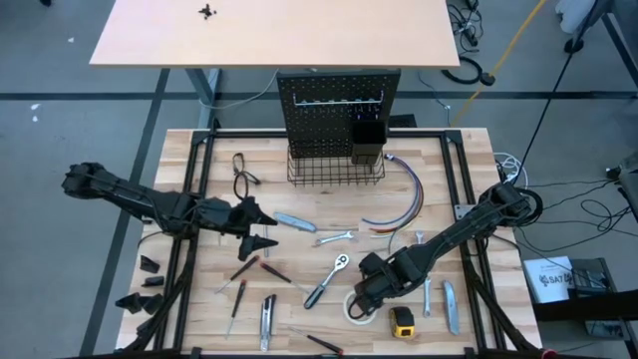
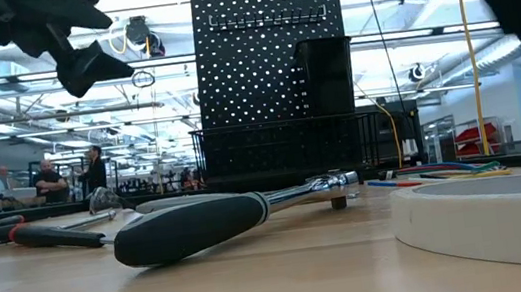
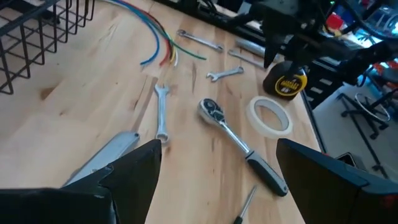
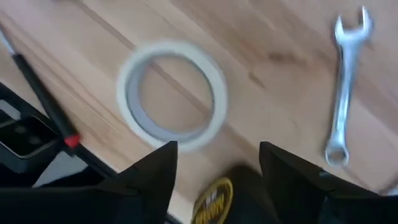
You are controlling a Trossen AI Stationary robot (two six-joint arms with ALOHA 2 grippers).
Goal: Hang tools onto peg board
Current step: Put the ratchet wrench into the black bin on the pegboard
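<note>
The task looks barely begun, if at all: the upright black perforated metal peg board (image 1: 339,105) stands at twelve o'clock on the slatted wooden tabletop (image 1: 199,170), and as far as the high and low views show, its hook rows, the black wire basket (image 1: 336,170) at its foot and the small black bin (image 1: 366,142) carry no tool that can be made out. Everything that is to be hung lies flat on the wood. From the tabletop's centre, a grey utility knife (image 1: 295,221) and a small silver open-ended wrench (image 1: 334,237) lie just toward twelve o'clock, the black-handled silver ratchet (image 1: 327,280) sits about the centre, red-and-black screwdrivers (image 1: 239,299) are scattered toward eight o'clock, the white tape roll (image 1: 359,307) and the yellow tape measure (image 1: 402,320) lie toward five o'clock, and black-framed safety glasses (image 1: 242,172) rest toward ten o'clock. A bundle of curved coloured wires (image 1: 404,194), no part of the job, lies at two o'clock. The right gripper (image 1: 371,289) hovers over the tape roll with its fingers apart and nothing between them; its wrist view looks down on the roll and a long silver wrench (image 4: 346,87) beside it. The left gripper (image 1: 254,231) hangs released and empty at nine o'clock, just above the utility knife's end. Judging from this, every tool remains to be picked up and hung, the tape roll seeming the likeliest first.
</note>
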